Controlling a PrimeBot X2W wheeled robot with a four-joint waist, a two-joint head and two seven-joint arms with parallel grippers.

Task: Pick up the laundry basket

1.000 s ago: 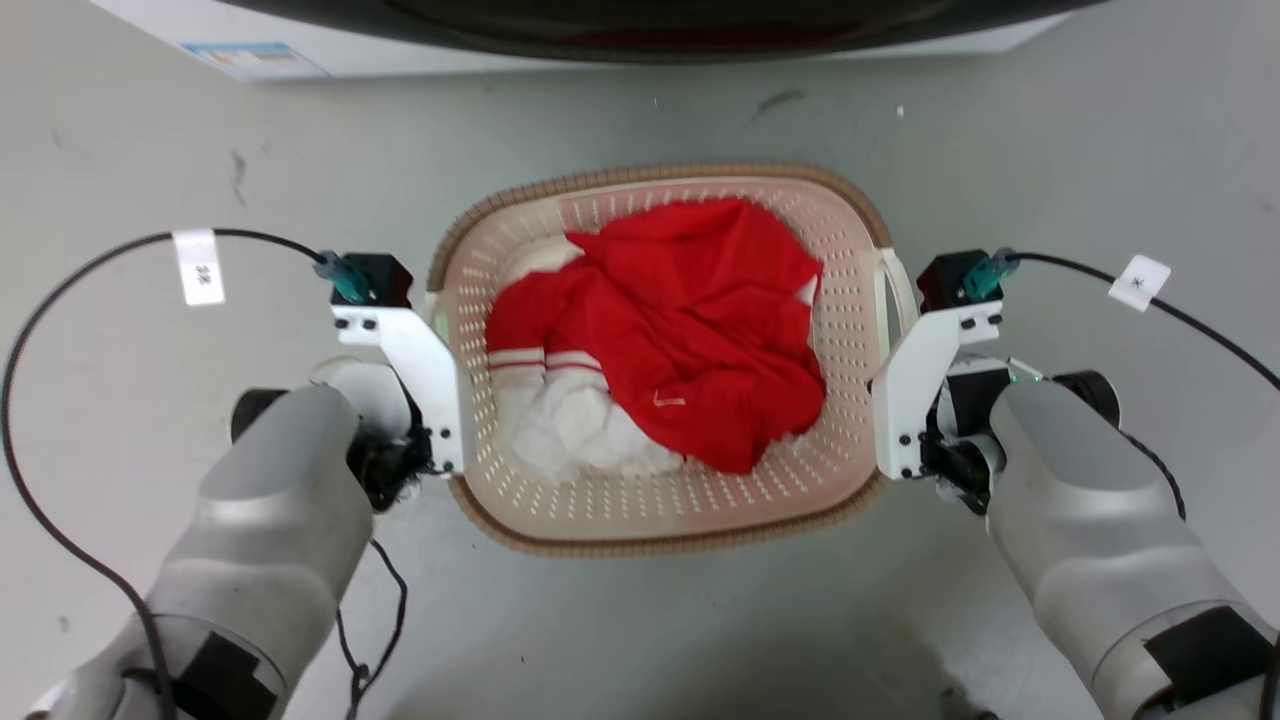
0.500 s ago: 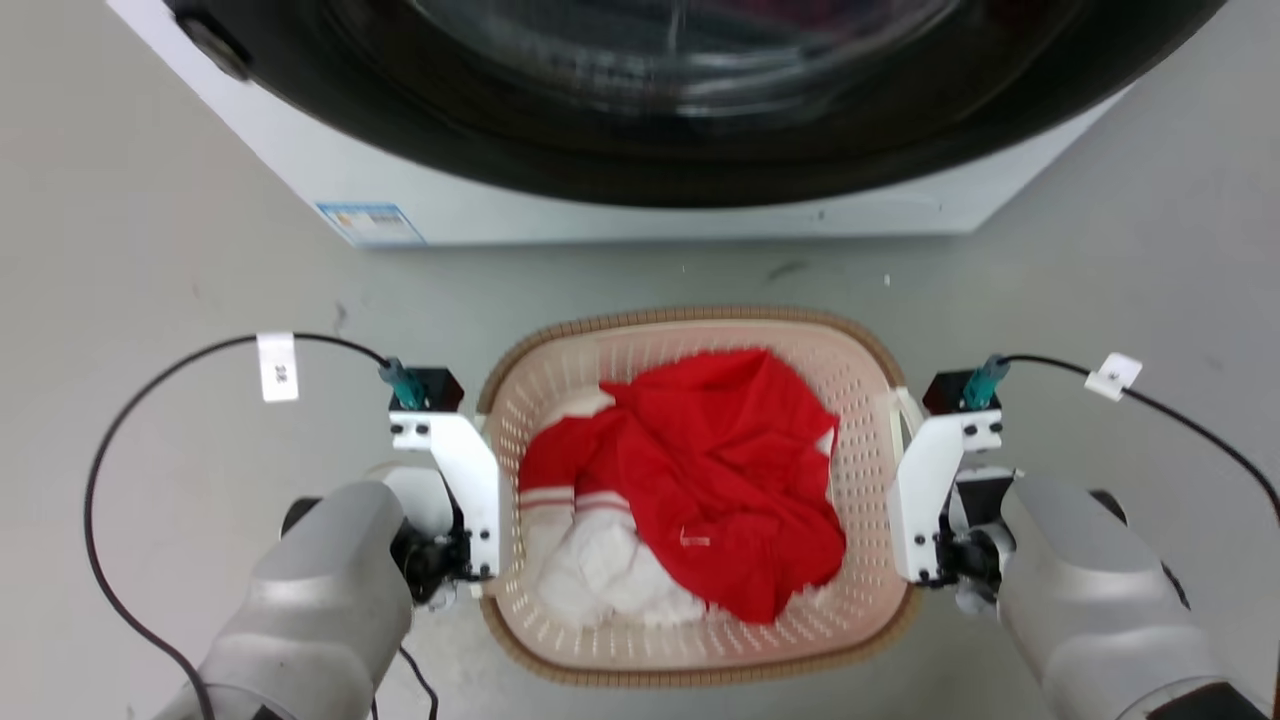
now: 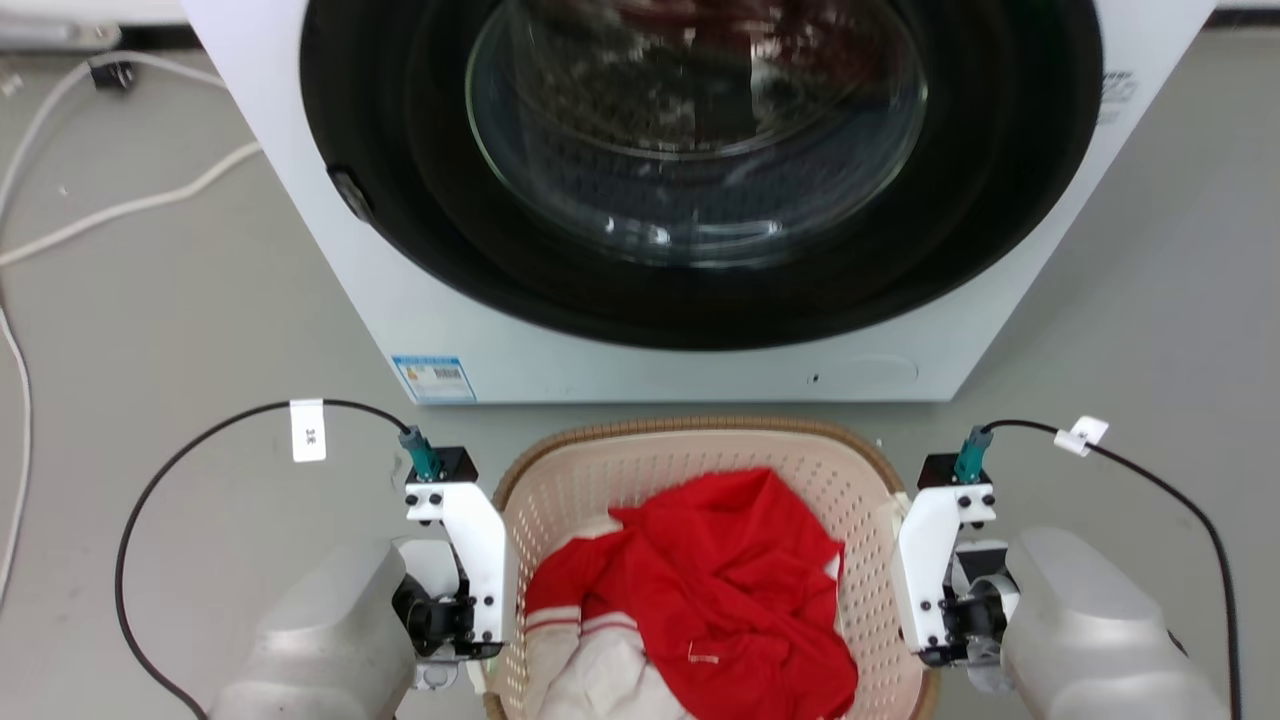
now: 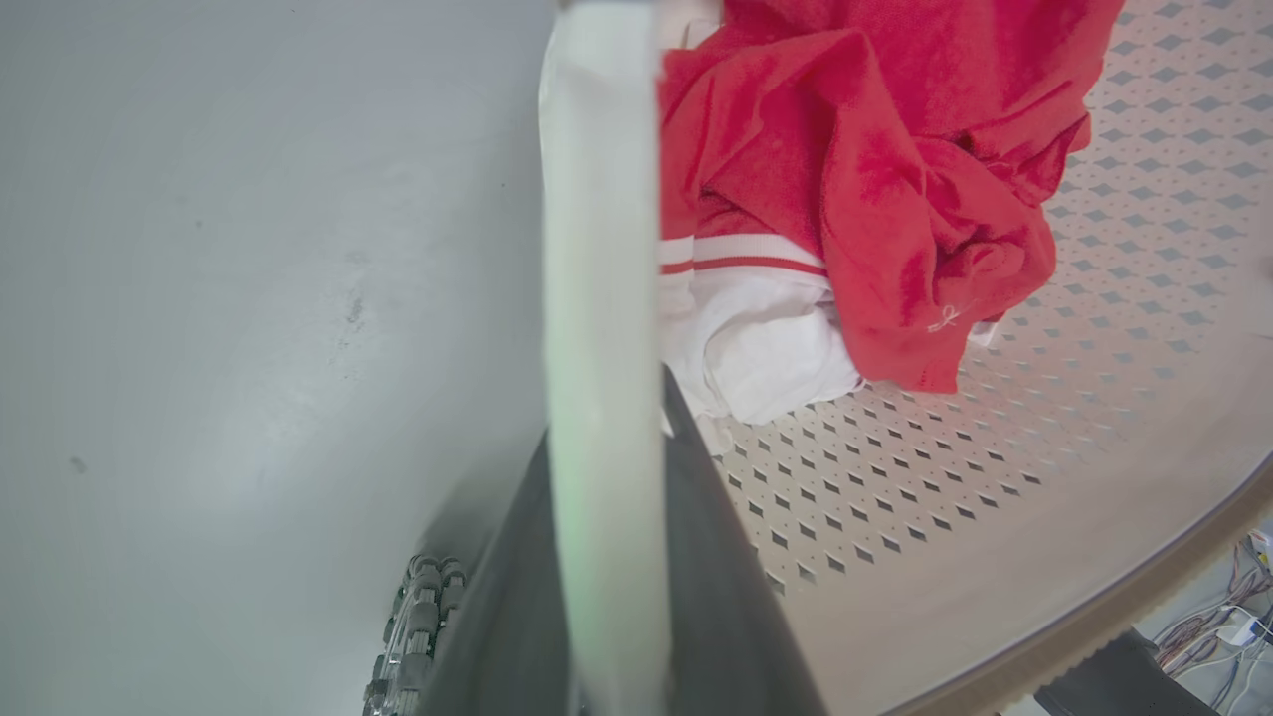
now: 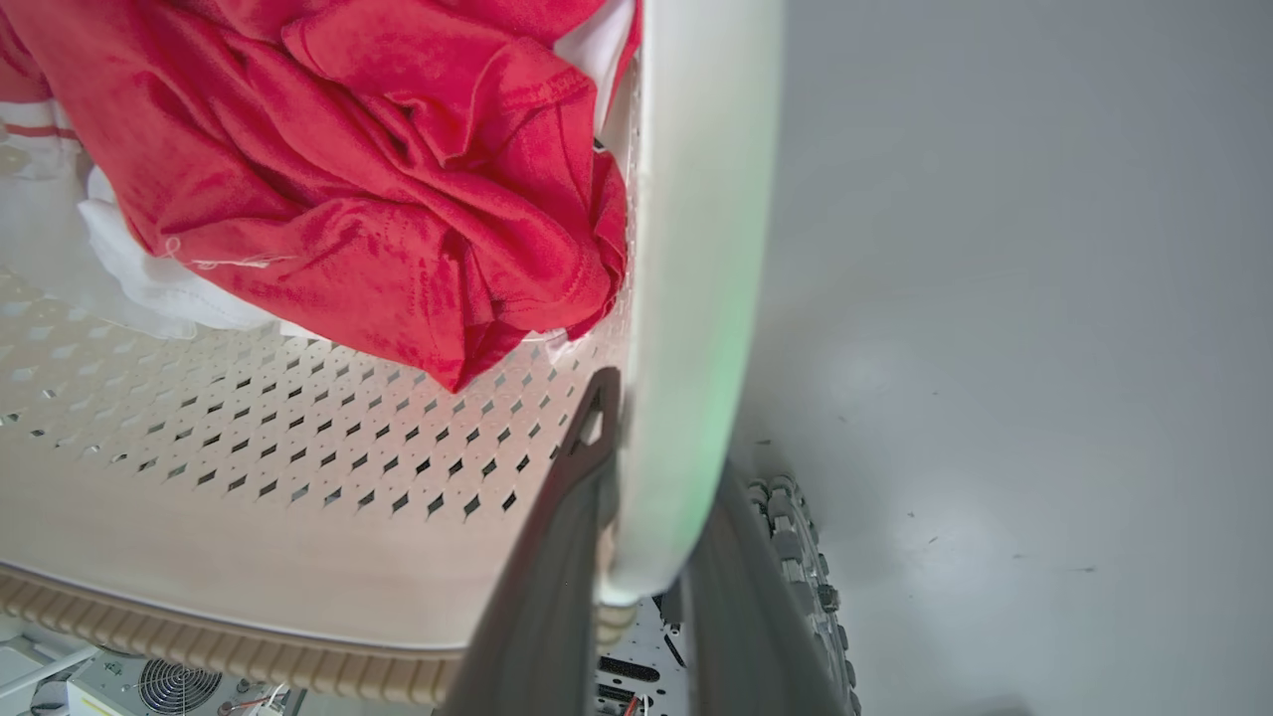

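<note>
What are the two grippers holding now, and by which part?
The laundry basket: the left gripper clamps its left white handle, the right gripper its right white handle.

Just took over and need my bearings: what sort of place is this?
Probably a laundry area, perhaps a test lab: a front-loading washing machine stands on a bare grey floor, the laundry basket of red and white clothes is right before it, and loose white cables trail across the floor.

The grey floor (image 3: 150,330) bears a white washing machine (image 3: 690,200) and loose white cables (image 3: 130,205).
</note>
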